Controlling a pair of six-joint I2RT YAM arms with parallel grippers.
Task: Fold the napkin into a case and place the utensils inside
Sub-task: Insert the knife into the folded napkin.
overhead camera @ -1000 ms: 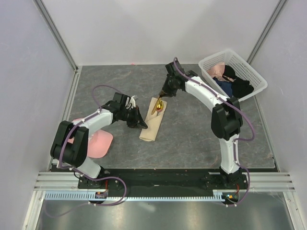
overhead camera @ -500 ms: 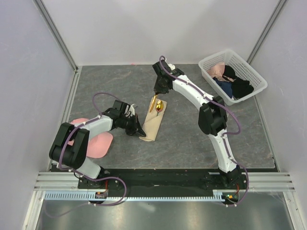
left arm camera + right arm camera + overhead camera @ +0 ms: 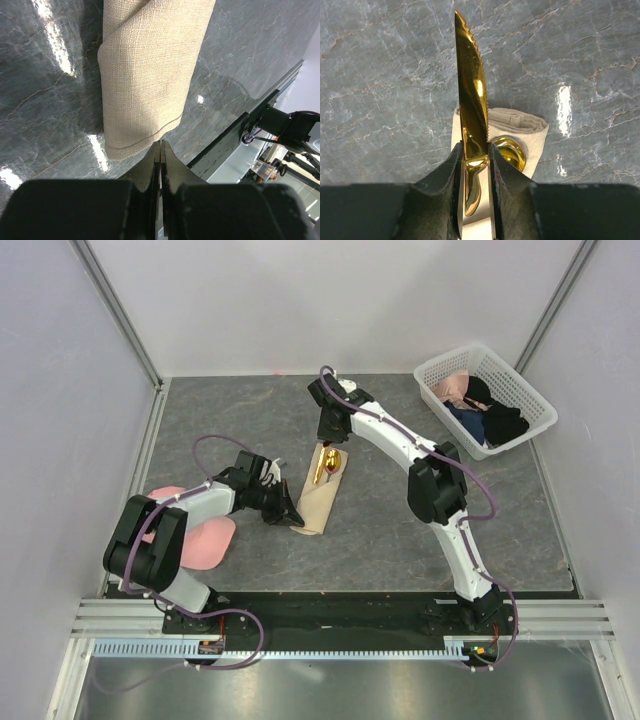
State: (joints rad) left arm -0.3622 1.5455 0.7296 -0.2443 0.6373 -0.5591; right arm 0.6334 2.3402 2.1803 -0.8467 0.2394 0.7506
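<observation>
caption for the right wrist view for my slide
Right gripper clamps the golden serrated knife, blade pointing away, above the folded napkin where the spoon bowl rests.

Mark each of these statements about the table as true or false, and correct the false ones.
1. The right gripper grips the knife between its fingers. True.
2. The left gripper stands wide open above the napkin. False: it is shut, with its tips at the napkin's near edge.
3. The napkin is spread out flat in a single layer. False: it is folded into a narrow strip.
4. The spoon lies with its bowl on the napkin's far end. True.
5. The white basket is empty. False: it holds clothes.
</observation>
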